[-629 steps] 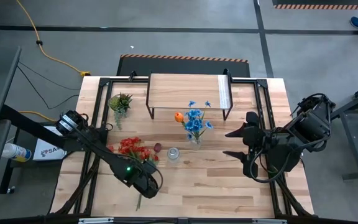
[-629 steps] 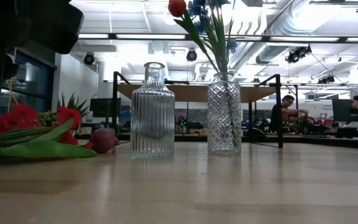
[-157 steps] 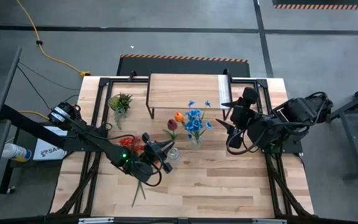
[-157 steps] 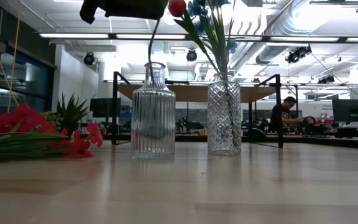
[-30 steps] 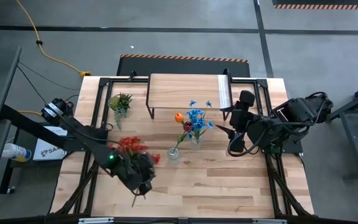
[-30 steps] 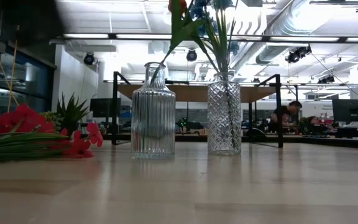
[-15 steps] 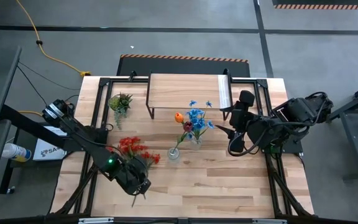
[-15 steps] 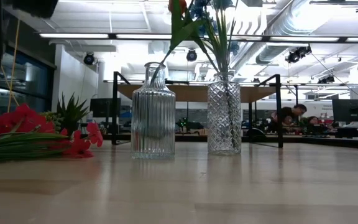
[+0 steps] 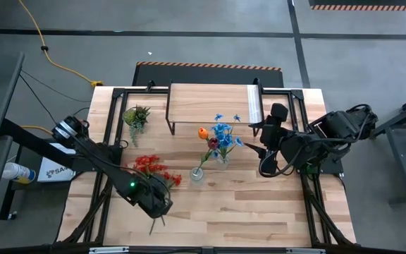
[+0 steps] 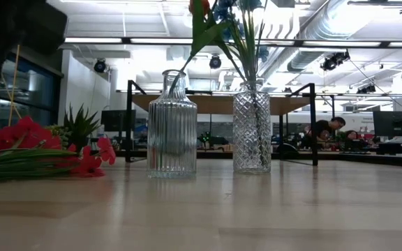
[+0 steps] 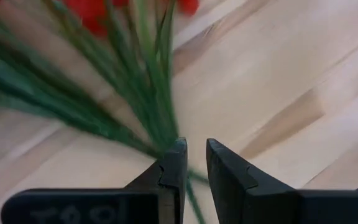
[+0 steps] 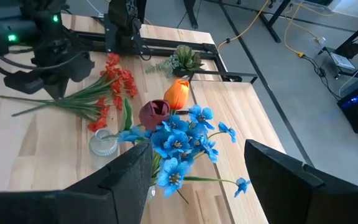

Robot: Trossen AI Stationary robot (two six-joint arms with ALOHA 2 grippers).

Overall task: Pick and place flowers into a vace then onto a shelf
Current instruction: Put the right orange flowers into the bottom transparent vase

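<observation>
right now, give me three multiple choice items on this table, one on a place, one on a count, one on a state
1. Where does the red bunch lie?
A. on the shelf
B. flat on the table
C. in a vase

2. How many glass vases stand on the table?
A. one
B. two
C. four

3. How are the left gripper's fingers set?
A. nearly closed, stems just ahead of their tips
B. spread wide over a vase
C. clamped on the orange tulip

Key: 1 B, the bunch rests on the table near the left arm. 2 B, the ribbed vase and the diamond-cut vase stand side by side. 3 A, the left wrist view shows a narrow gap.
</observation>
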